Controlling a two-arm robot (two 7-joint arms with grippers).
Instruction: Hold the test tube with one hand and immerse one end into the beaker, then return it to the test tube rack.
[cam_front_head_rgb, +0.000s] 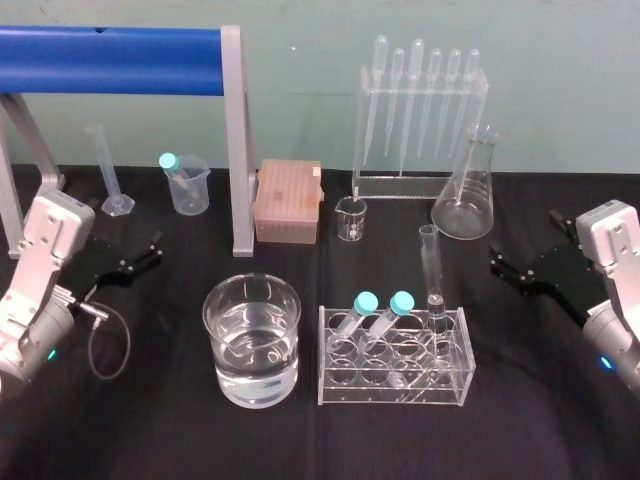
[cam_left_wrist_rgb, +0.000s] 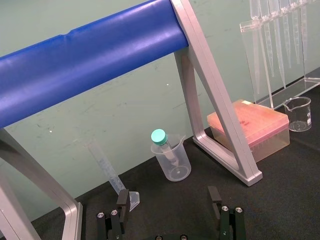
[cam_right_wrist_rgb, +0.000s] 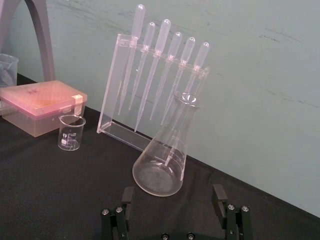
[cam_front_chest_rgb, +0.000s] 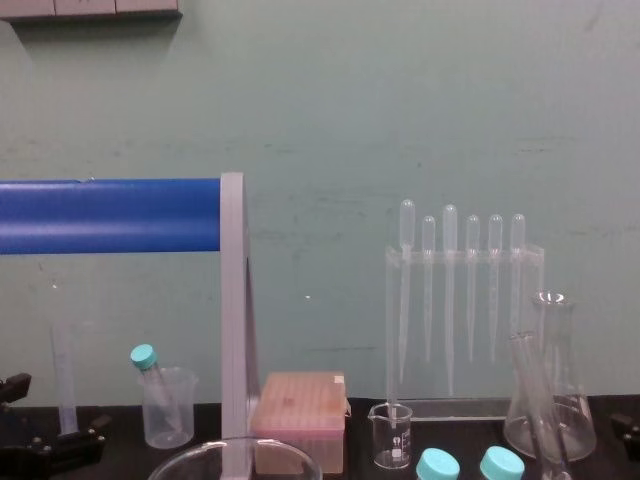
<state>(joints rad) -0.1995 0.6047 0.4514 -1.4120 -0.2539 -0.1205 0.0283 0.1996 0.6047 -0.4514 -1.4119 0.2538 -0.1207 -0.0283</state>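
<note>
test tube (cam_front_head_rgb: 431, 260): clear glass
beaker (cam_front_head_rgb: 250, 395): clear, colourless liquid
tube caps (cam_front_head_rgb: 366, 301): teal
padded bar (cam_front_head_rgb: 110, 60): bright blue
tip box (cam_front_head_rgb: 288, 200): salmon pink
table cover (cam_front_head_rgb: 150, 430): black
wall (cam_front_head_rgb: 300, 80): pale green, scuffed

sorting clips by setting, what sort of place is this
Most likely a chemistry lab bench, perhaps a mock-up. On a black-topped table stand a test tube rack, a stand of plastic pipettes and a conical flask.
</note>
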